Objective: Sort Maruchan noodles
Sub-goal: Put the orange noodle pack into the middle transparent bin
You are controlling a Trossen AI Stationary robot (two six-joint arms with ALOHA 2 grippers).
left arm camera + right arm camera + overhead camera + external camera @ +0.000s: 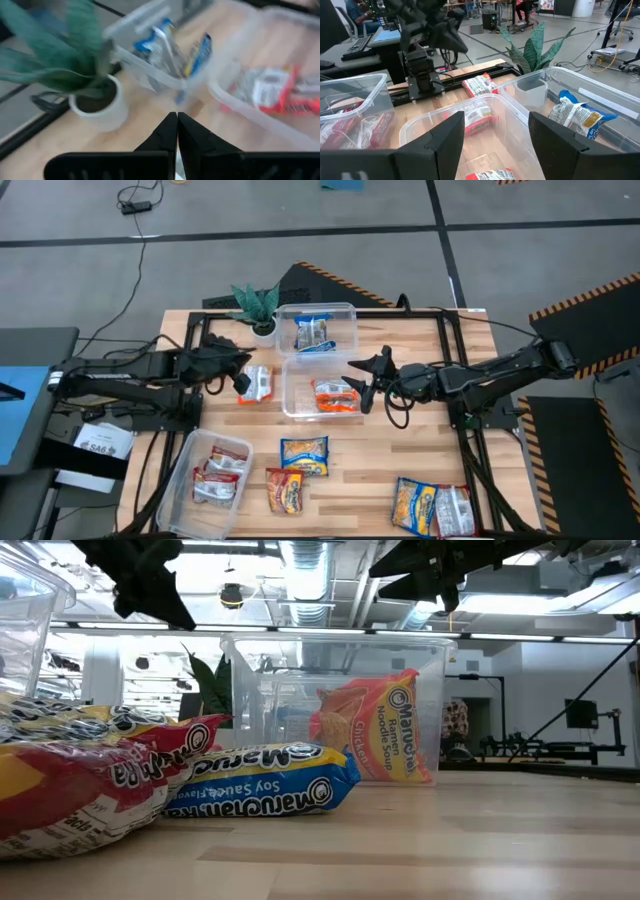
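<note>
High view: potted plant [257, 306] beside blue-packet tub [318, 330].

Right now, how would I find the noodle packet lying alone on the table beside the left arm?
Start at the potted plant at the table's far edge. Toward the near edge from it, left of the middle clear tub, lies an orange-red and white packet. Unlike its neighbours, it sits on bare wood, outside every tub.

Bare desk [400, 450] lies open in the near middle, between the loose packets [303, 457] and the right-hand packets [435, 506]. Three clear tubs block the rest: far [350, 315], centre [288, 395], near left [180, 475]. The plant [257, 304] apparently crowds the far-left corner.
</note>
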